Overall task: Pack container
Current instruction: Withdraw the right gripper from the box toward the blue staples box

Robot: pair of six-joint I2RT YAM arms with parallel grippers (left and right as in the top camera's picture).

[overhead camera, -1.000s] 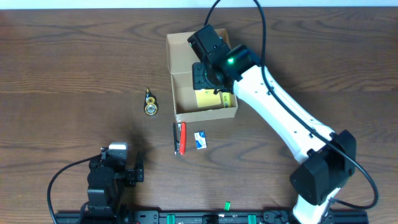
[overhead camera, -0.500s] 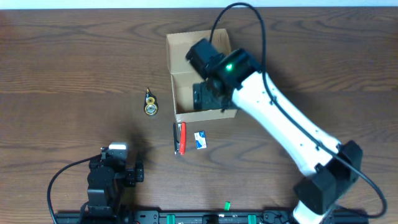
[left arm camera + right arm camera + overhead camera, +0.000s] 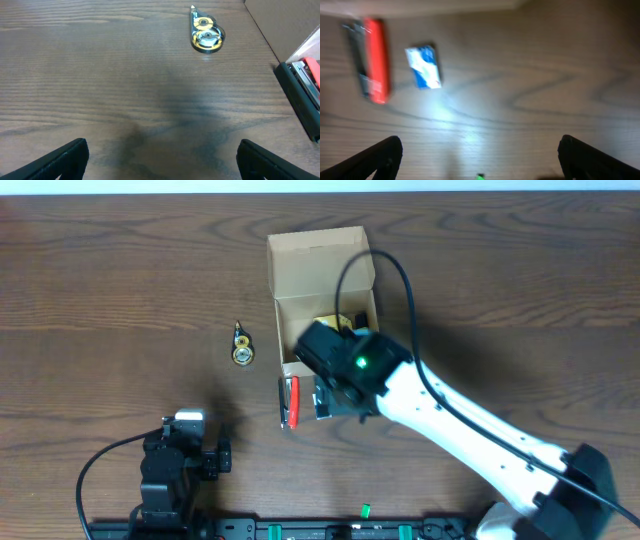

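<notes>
Overhead, the container (image 3: 296, 314) sits on the table (image 3: 120, 280) toward the far middle, its flap lid folded back and open, with a yellow item (image 3: 334, 323) inside. The right arm (image 3: 440, 415) reaches across, its wrist covering the container's near wall. Just in front of that wall lie a red and black item (image 3: 290, 401) and, beside it, a small blue and white item (image 3: 424, 67). The blurred right wrist view shows both ahead of the right claw (image 3: 480, 160), whose fingers are spread wide with nothing between them. A yellow tape dispenser (image 3: 242, 346) lies left of the container, apart from it. The left claw (image 3: 162, 162) hangs released over bare table at the near left, gripping nothing.
</notes>
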